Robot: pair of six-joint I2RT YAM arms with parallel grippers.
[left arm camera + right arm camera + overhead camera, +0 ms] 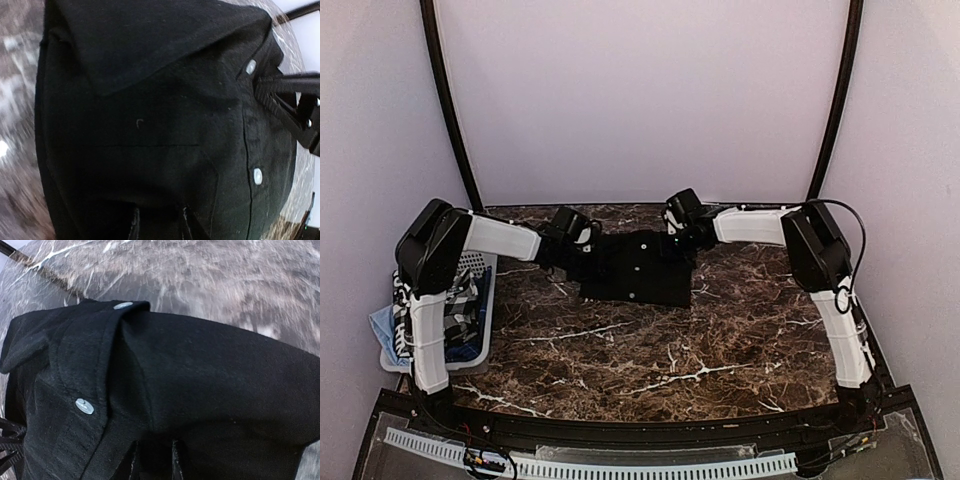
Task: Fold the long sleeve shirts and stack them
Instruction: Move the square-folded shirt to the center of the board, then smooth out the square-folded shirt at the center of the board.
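Since both pincers sit on the black shirt [635, 268], you are, as I read it, at the start of a fold rather than at the stacking. The shirt lies on the marble table [650, 370], centre and toward the far side, as a compact dark block with no sleeve trailing out. That suggests the sleeves are already tucked in, though the top view cannot confirm it.

Your left gripper [578, 235] is partway down the shirt's left side and your right gripper [682, 228] at its far right corner. In each wrist view the fingers [134, 227] stand close together with black cloth bunched between them, so both look clamped on the shirt. The right fingers [132, 462] bite just beside the button placket, where a pale button [84, 406] shows. The collar flap [150, 50] lies turned over near the left grip.

The next move, in my judgement, calls for lifting both held parts together and level, then carrying them toward the near edge so the far half lands square on the near half. Keep the two arms matched, or the cloth will skew or sag in the middle.

The white basket [478, 345] stands at the near left, well apart from the shirt, with other cloth in it.
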